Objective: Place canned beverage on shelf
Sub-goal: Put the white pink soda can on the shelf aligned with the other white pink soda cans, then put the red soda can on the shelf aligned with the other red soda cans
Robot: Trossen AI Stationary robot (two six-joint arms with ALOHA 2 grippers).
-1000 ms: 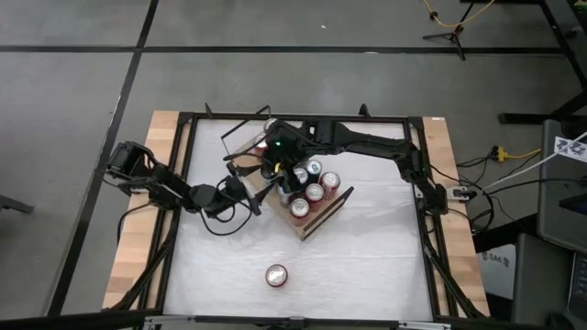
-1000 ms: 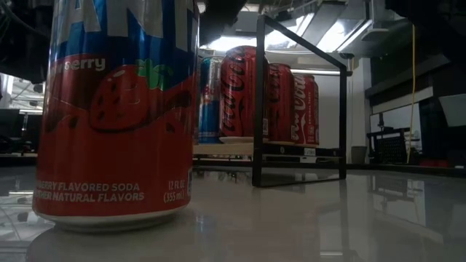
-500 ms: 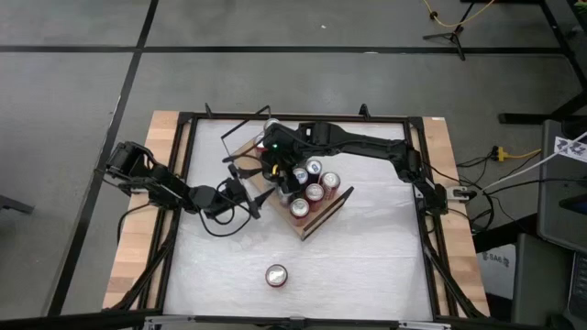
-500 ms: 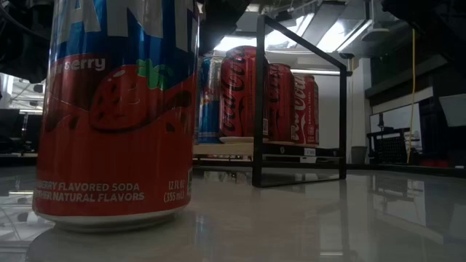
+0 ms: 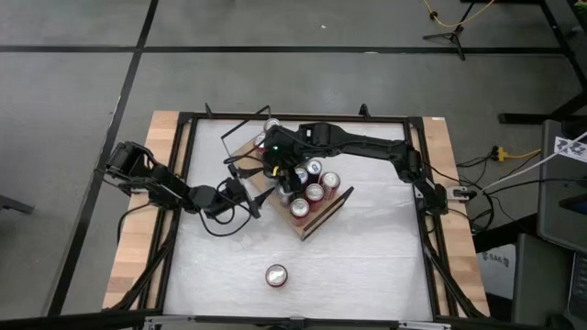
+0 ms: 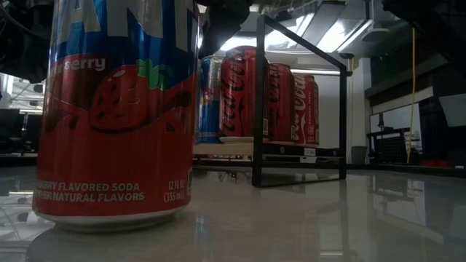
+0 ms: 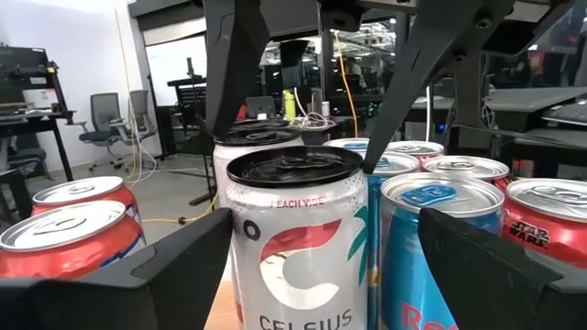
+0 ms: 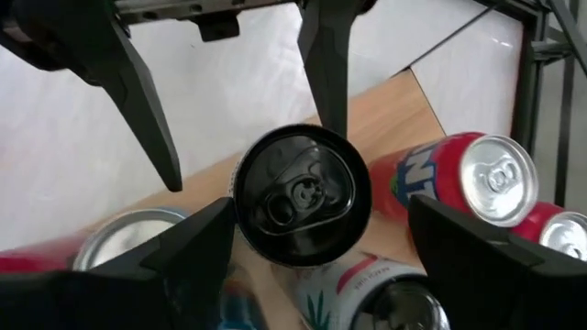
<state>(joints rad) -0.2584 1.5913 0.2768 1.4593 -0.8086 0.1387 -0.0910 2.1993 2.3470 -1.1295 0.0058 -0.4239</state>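
The wooden shelf (image 5: 315, 223) lies aslant at mid-table with several cans standing on it. One is a white can with a black top (image 7: 293, 247) (image 8: 298, 192), upright on the board's left part. My left gripper (image 7: 323, 225) (image 5: 260, 192) reaches in level from the table's left, open, one finger on either side of this can's body. My right gripper (image 8: 321, 206) (image 5: 275, 165) hangs over the same can, pointing steeply down, open, its fingers flanking the can's top. A red strawberry soda can (image 5: 276, 275) (image 6: 116, 109) stands alone on the white table near the front edge. My right gripper has its fingers on either side of the black top's rim (image 7: 359, 165), coming from above. One fingertip (image 7: 371, 160) lies right beside the rim, and I cannot tell whether it touches. A gap shows beside the other finger (image 8: 459, 247). My left gripper touches nothing.
Red and blue cans (image 5: 316, 188) (image 6: 247, 94) crowd the shelf's right half. Thin black wire rails (image 6: 298, 109) stand at the shelf's ends. A black frame (image 5: 183, 183) rims the table. Bare white tabletop (image 5: 367, 266) lies between the shelf and the front edge.
My right gripper has tipped a little over the cans, staying above the black-topped can with the same finger gap. The cans and the shelf have not moved.
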